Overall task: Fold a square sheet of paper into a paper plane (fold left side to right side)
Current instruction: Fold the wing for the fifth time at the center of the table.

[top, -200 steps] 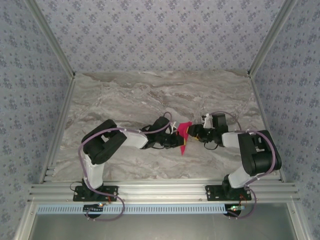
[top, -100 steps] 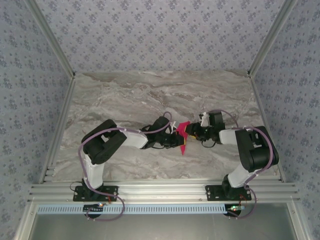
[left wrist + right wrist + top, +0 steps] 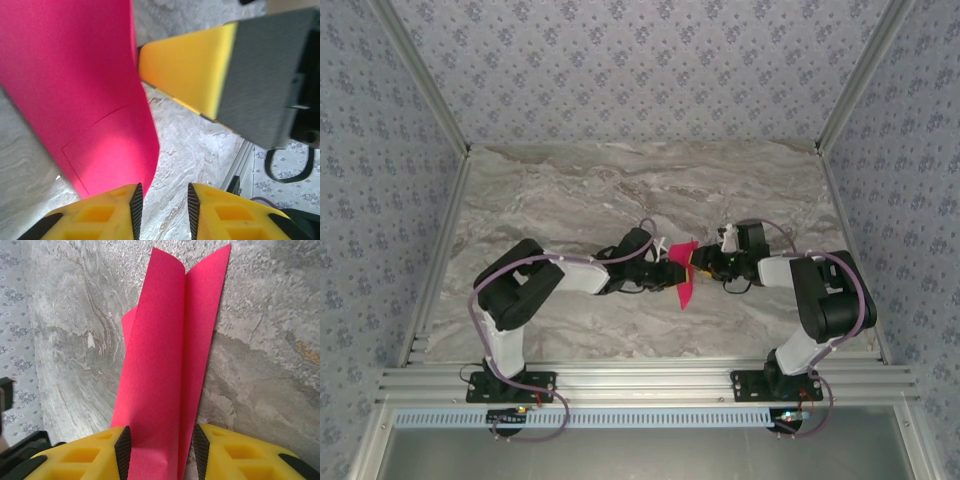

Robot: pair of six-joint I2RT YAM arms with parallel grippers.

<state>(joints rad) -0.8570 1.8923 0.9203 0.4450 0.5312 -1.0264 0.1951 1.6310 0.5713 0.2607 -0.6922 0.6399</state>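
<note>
While the right pincer [image 3: 161, 432] grips the folded magenta paper sheet [image 3: 165, 340], both its yellow fingers [image 3: 90, 455] stand apart over the layers. Its wrist camera shows the sheet running away from the grip as two long flaps with a crease between them, over the marble surface [image 3: 570, 190]. Now the left pincer [image 3: 164, 190]: jaws a little apart, bare marble showing through the gap. The paper's edge comes down right beside one fingertip, and I can't tell whether it touches. That left wrist view also catches a yellow pad of the right pincer just beyond the sheet. From overhead, the two pincers meet nose to nose around mid-surface, with the paper between them, its narrow tip pointing toward the near edge.
</note>
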